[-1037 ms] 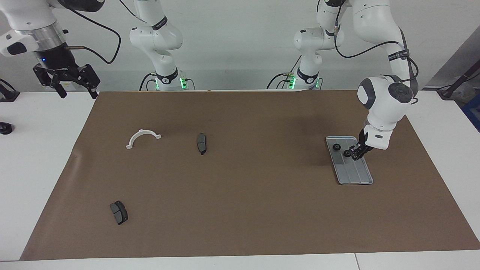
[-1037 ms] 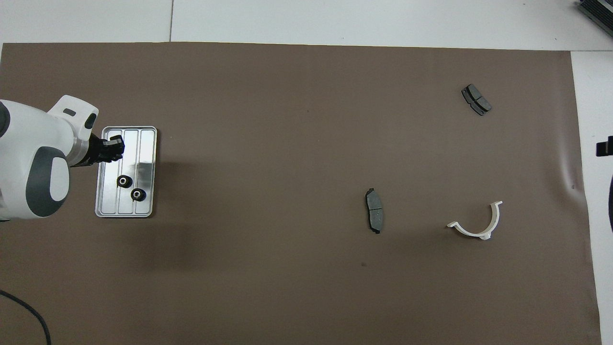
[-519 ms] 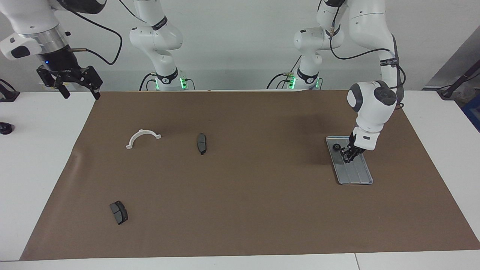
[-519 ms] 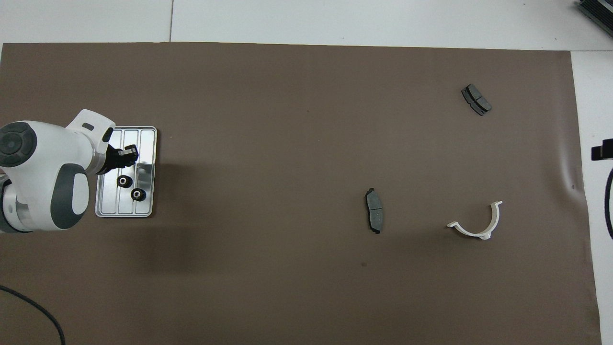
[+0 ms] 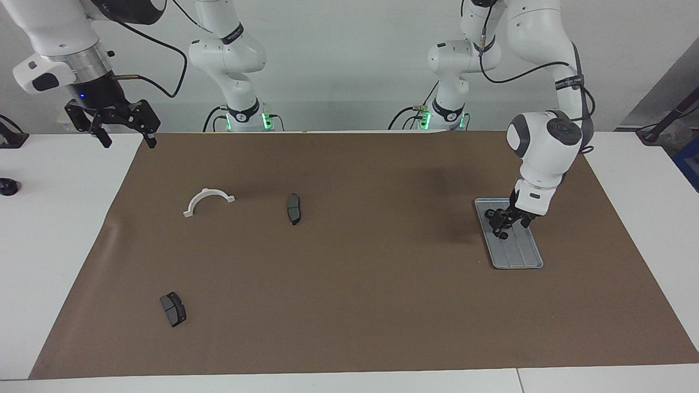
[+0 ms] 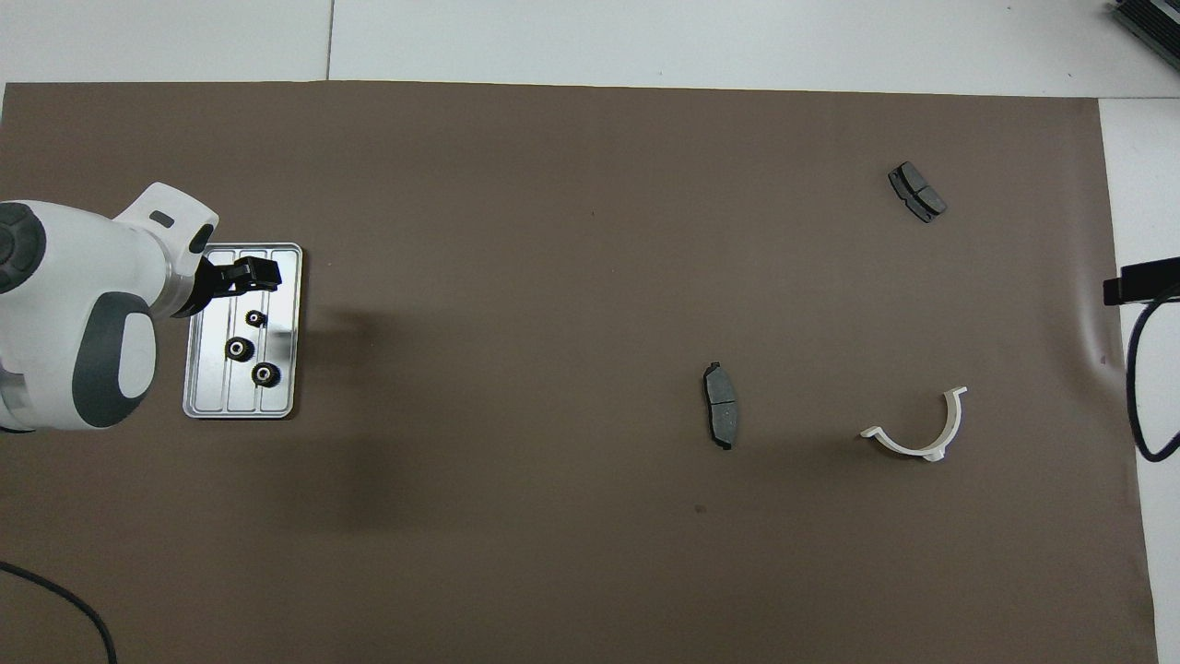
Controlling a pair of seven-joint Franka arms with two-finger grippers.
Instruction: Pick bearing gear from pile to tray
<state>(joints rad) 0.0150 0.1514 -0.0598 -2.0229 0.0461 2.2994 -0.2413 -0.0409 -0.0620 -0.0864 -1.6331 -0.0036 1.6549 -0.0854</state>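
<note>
left tool (image 5: 509,220) over tray (image 6: 287,325) | gear (image 6: 255,318) beneath, released

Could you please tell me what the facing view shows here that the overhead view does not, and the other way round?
Only the facing view shows both arm bases and the whole right gripper, open, raised over the table's right-arm end near the mat's edge.

Only the overhead view shows all three black rings apart in the tray: the smallest ring, the middle ring and the nearest ring. In the facing view the gripper hides one of them.

Both show the left gripper open over the tray, the two grey pads and the white half-ring on the brown mat.
</note>
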